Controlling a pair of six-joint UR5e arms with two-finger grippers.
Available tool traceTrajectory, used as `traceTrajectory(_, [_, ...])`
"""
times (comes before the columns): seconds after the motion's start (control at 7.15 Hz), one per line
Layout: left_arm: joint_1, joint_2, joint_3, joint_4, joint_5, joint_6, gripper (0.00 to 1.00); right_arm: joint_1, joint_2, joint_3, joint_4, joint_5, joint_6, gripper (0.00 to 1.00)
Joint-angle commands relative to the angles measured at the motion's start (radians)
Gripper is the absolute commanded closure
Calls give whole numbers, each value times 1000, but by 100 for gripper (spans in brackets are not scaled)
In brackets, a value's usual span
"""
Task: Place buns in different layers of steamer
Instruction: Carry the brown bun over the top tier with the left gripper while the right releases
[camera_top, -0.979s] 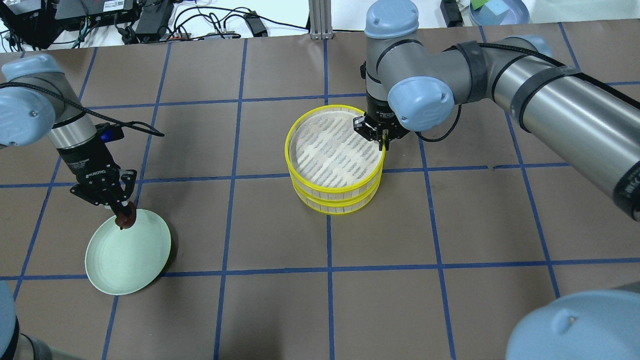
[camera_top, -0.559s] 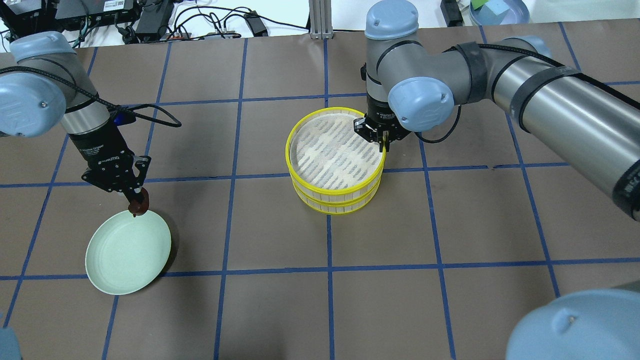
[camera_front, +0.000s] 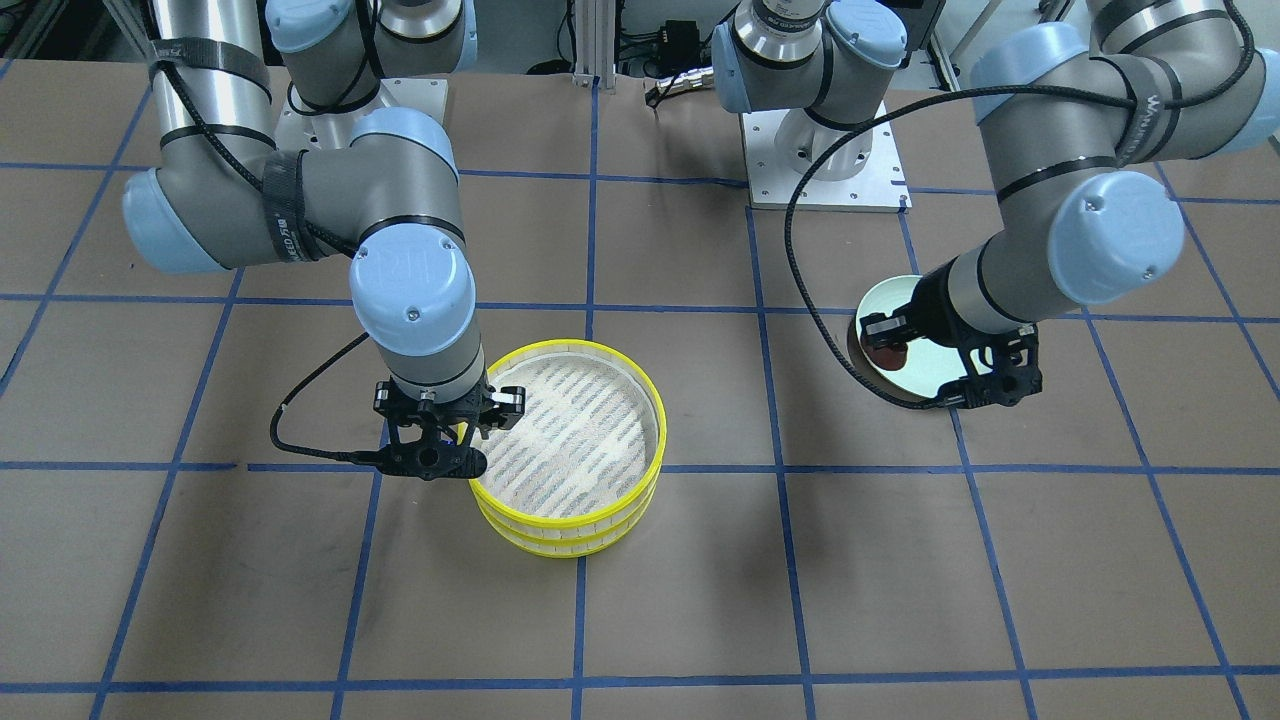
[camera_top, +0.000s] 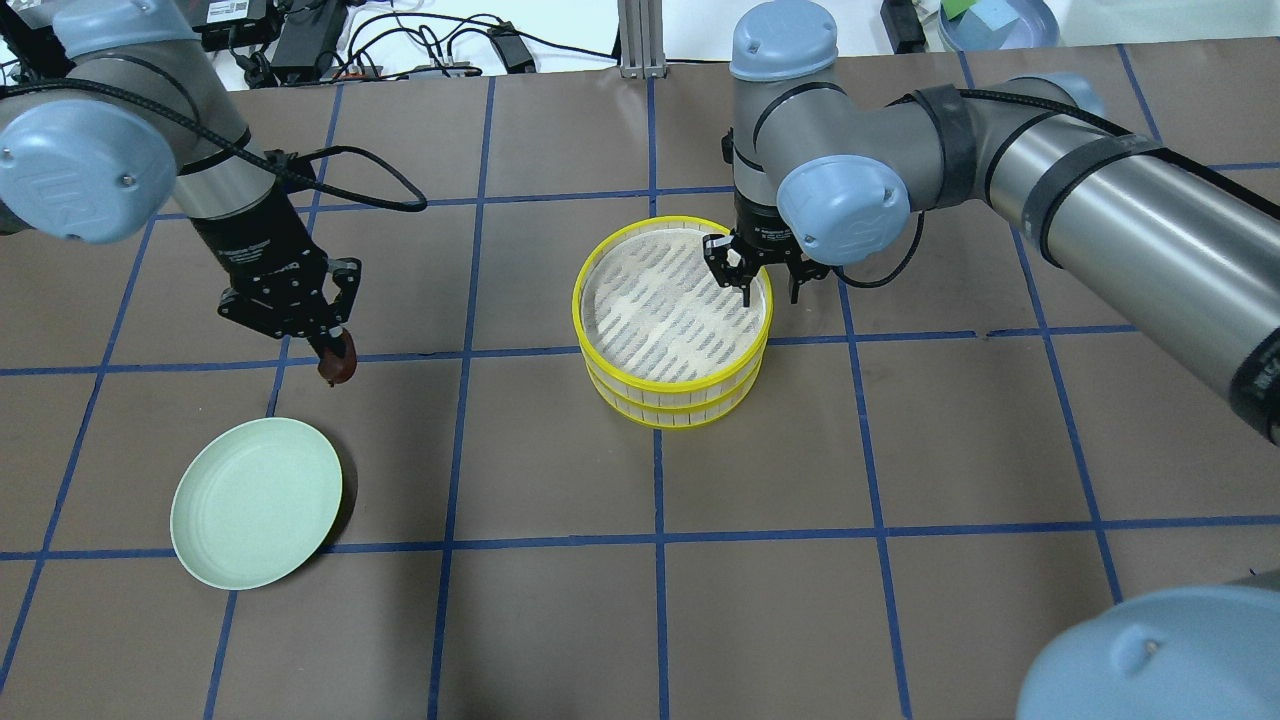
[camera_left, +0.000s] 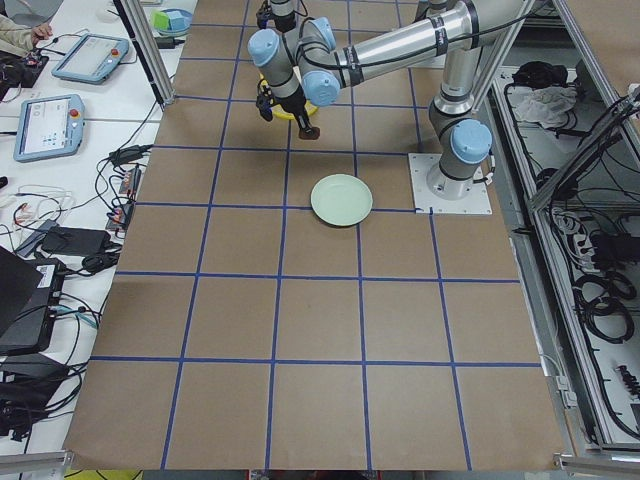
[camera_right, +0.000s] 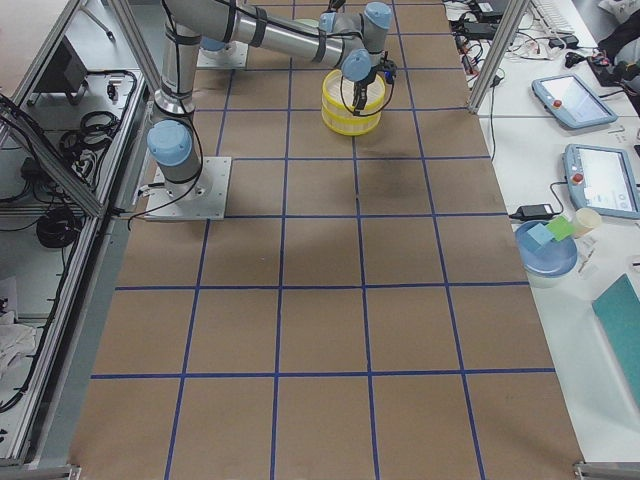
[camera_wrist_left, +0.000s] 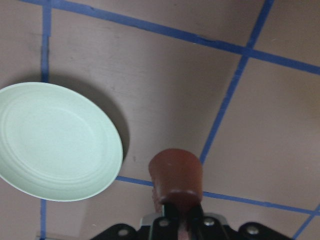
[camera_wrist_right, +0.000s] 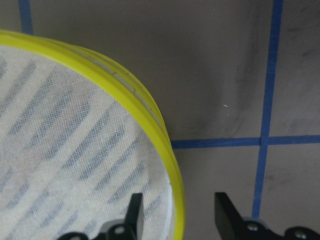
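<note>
The reddish-brown bun (camera_top: 339, 370) is up off the table (camera_top: 900, 450), pinched in the left gripper (camera_top: 328, 350) — just beyond the pale green plate (camera_top: 256, 503), well left of the steamer layers (camera_top: 672, 400); those two yellow-rimmed trays sit stacked mid-table; right gripper (camera_top: 770, 292) spread wide, straddling the top rim's far-right edge — one finger inside, one outside.

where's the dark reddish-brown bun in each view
Front-facing: dark reddish-brown bun right of centre, overlapping the pale green round plate.
Overhead: bun left, beyond plate.
Exterior left: bun top centre, beyond plate.
Exterior right: not visible.
Left wrist: bun bottom centre, plate left.
Right wrist: not in it.
Landmark: the plate.
</note>
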Motion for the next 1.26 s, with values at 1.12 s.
traceTrajectory(1.12, [-292,-75,46,351,-432,-307,77,-46,-389,-165,434,23,-82,0])
